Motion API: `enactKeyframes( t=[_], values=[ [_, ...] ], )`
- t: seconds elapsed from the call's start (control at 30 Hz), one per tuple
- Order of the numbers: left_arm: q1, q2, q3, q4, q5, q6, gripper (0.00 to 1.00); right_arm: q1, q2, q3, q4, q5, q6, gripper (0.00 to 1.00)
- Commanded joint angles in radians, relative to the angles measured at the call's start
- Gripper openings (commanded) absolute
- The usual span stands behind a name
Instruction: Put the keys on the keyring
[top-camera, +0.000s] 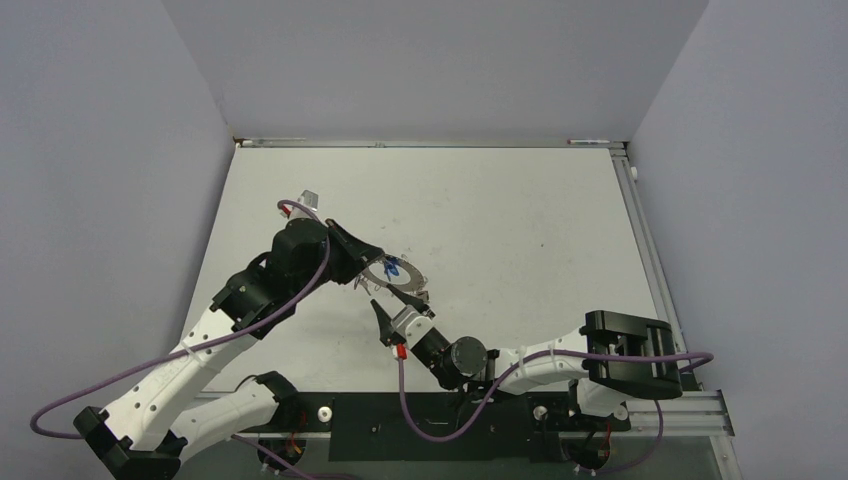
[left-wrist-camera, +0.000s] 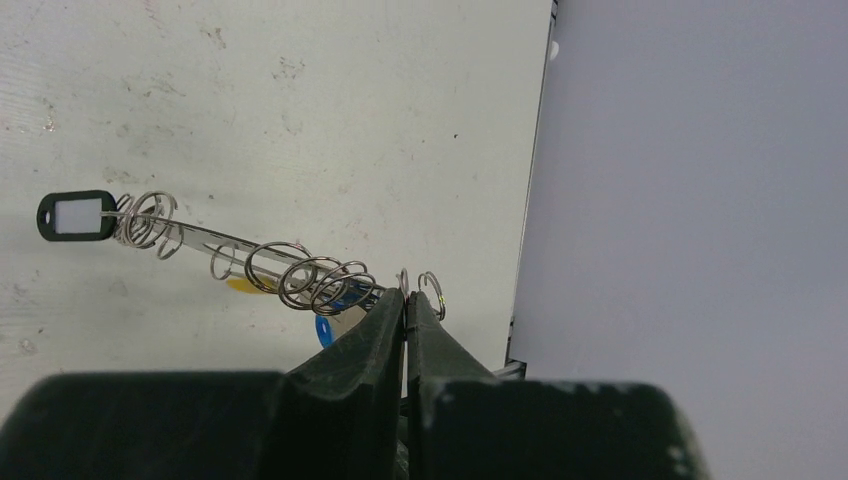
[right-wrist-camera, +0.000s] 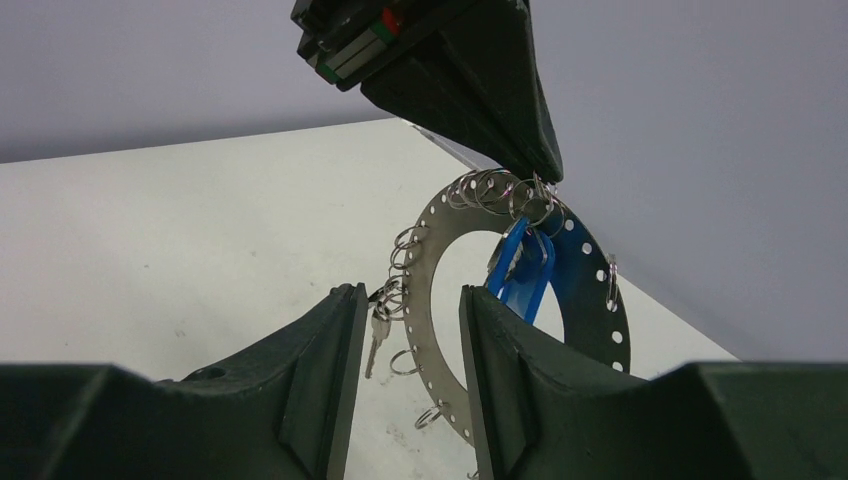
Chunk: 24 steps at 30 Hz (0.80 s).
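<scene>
Keyring (right-wrist-camera: 428, 262) with keys (right-wrist-camera: 522, 268) on it, between left gripper (top-camera: 372, 262) and right gripper (top-camera: 395, 308)

keyring (right-wrist-camera: 432, 232) before right tool (right-wrist-camera: 410, 292), left tool (right-wrist-camera: 540, 165) above it

Left hand (left-wrist-camera: 405, 300) sits low in centre frame, both dark fingers (left-wrist-camera: 365, 335) pressed tight together, pinching the near end of the keyring (left-wrist-camera: 215, 238). The keyring shows edge-on, a thin metal strip running up and left over the scuffed desk (left-wrist-camera: 300, 90). Small wire rings (left-wrist-camera: 300, 275) crowd along it, with one more loop (left-wrist-camera: 432, 295) just right of the fingertips. At the far end is a black tag (left-wrist-camera: 76, 215) with a white window. Beneath the strip, a yellow key head (left-wrist-camera: 243, 285) and a blue key head (left-wrist-camera: 327, 328) peek out. Grey wall (left-wrist-camera: 700, 200) on the right.
</scene>
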<state>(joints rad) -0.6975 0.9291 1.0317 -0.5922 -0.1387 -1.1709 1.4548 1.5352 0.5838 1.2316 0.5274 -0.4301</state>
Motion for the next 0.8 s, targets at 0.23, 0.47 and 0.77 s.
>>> enactKeyframes(
  t=[0.23, 0.47, 0.77],
  values=[
    [0.006, -0.087, -0.012, 0.024, -0.105, -0.196, 0.00, -0.033, 0.019, 0.056, 0.090, -0.065, -0.036, 0.39],
    [0.006, -0.097, -0.016, 0.022, -0.099, -0.212, 0.00, -0.045, 0.060, 0.111, 0.088, -0.058, -0.064, 0.38],
    [0.006, -0.121, -0.022, 0.022, -0.123, -0.205, 0.00, -0.045, 0.059, 0.123, 0.108, -0.008, -0.083, 0.38]
  ],
)
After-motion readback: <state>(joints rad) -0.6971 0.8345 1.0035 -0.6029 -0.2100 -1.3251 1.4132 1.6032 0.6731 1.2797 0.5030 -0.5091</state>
